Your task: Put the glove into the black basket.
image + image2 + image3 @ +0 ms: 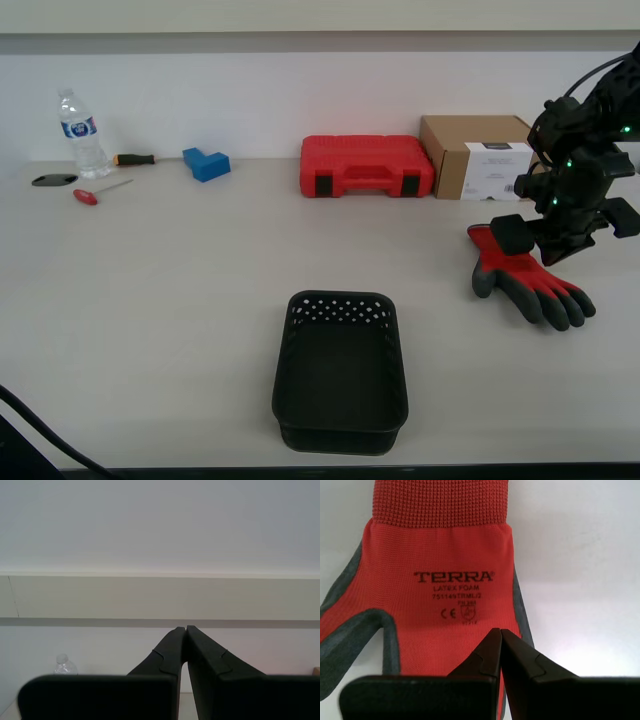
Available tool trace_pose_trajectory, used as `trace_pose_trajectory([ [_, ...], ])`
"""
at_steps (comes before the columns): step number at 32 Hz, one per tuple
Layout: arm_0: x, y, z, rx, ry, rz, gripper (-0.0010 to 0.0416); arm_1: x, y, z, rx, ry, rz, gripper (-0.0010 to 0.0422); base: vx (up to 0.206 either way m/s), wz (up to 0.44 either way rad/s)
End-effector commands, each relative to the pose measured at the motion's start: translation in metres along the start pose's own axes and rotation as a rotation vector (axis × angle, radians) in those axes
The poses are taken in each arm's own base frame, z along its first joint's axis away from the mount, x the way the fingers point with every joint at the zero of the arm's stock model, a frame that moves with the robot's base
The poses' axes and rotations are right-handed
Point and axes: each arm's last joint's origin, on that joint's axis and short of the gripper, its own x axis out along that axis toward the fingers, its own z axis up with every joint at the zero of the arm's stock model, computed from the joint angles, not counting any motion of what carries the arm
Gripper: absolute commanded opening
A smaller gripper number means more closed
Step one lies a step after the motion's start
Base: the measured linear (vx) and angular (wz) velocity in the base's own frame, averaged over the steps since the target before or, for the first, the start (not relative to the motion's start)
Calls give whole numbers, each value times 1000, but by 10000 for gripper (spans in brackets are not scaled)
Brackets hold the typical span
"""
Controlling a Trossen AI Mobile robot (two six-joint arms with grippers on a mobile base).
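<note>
A black basket [340, 375] with round-hole perforated walls and rounded corners stands nearest the camera, at the front edge of the pale table [160, 300]. Along the wall, from the exterior view's left: a water bottle [80, 135], a red-handled tool [88, 196], a blue block [206, 163], a red tool case [366, 166] and a cardboard box [480, 156] with a white label too small to read. At the exterior view's right lies the glove [530, 282], red knit with dark grey coated fingertips and edges, flat on the table, well apart from the basket. Its back reads "TERRA", "LATEX FOAM", a CE mark. My first gripper [500, 632] hangs directly over the glove [440, 590], fingers pressed together, gripping nothing. My second gripper [186, 629], likewise closed and empty, faces the wall.
</note>
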Motion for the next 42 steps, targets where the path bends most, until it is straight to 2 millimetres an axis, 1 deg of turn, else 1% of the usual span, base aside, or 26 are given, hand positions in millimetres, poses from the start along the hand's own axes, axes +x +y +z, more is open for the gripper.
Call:
trace_pose_trajectory([
  [1, 0, 0, 0, -3, -5, -7, 1, 0, 0, 1, 0, -7, 1, 0, 0, 0],
  [6, 3, 0, 6, -1, -51, -2, 1, 0, 0, 1, 0, -6, 1, 0, 0, 0],
  [10, 8, 4, 3, -14, -51, 98, 1, 0, 0, 1, 0, -6, 0, 0, 0, 0],
  [11, 16, 6, 1, -15, -38, 129, 1, 0, 0, 1, 0, -7, 1, 0, 0, 0],
  [12, 19, 7, 0, -16, -32, 147, 1, 0, 0, 1, 0, -6, 1, 0, 0, 0],
  [13, 29, 10, -3, -18, -7, 184, 1, 0, 0, 1, 0, -7, 1, 0, 0, 0],
  [14, 33, 11, -4, -16, 6, 213, 1, 0, 0, 1, 0, -6, 1, 0, 0, 0],
  [16, 37, 12, -1, -10, 12, 235, 1, 0, 0, 1, 0, -7, 3, 0, 0, 0],
  [18, 39, 12, 2, 9, 31, 235, 12, 0, 0, 1, 0, -6, 3, 0, 0, 0],
  [19, 39, 11, 3, 9, 36, 233, 20, 0, 0, 1, 0, -6, 4, 0, 0, 0],
  [20, 38, 10, 2, -2, 48, 217, 51, 0, 0, 1, 0, -6, 4, 0, 0, 0],
  [21, 39, 9, 2, -15, 50, 210, 72, 0, 0, 1, 0, -6, 4, 0, 0, 0],
  [23, 39, 6, 1, -30, 50, 208, 99, 0, 0, 1, 0, -6, 4, 0, 0, 0],
  [24, 40, 2, 1, -40, 49, 195, 149, 0, 0, 1, 0, -6, 4, 0, 0, 0],
  [25, 40, 2, 1, -46, 49, 184, 164, 0, 0, 1, 0, -6, 3, 0, 0, 0],
  [27, 40, 1, 0, -53, 61, 148, 186, 0, 0, 1, 0, -6, 4, 0, 0, 0],
  [28, 40, 0, -1, -56, 76, 123, 203, 0, 0, 1, 0, -6, 4, 0, 0, 0],
  [31, 39, -1, -4, -78, 111, 109, 235, 0, 0, 1, 0, -6, 4, 0, 0, 0],
  [36, 39, -2, -6, -92, 132, 94, 269, 0, 0, 1, 0, -6, 3, 0, 0, 0],
  [38, 39, -2, -5, -91, 126, 93, 265, 0, 0, 1, 0, -6, 4, 0, 0, 0],
  [39, 39, -2, -4, -94, 122, 94, 252, 0, 0, 1, 0, -6, 4, 0, 0, 0],
  [40, 39, -2, -3, -97, 118, 96, 219, 0, 0, 1, 0, -6, 3, 0, 0, 0],
  [41, 39, -2, -3, -97, 117, 97, 205, 0, 0, 1, 0, -6, 3, 0, 0, 0],
  [42, 39, -2, -2, -98, 117, 97, 169, 0, 0, 1, 0, -6, 4, 0, 0, 0],
])
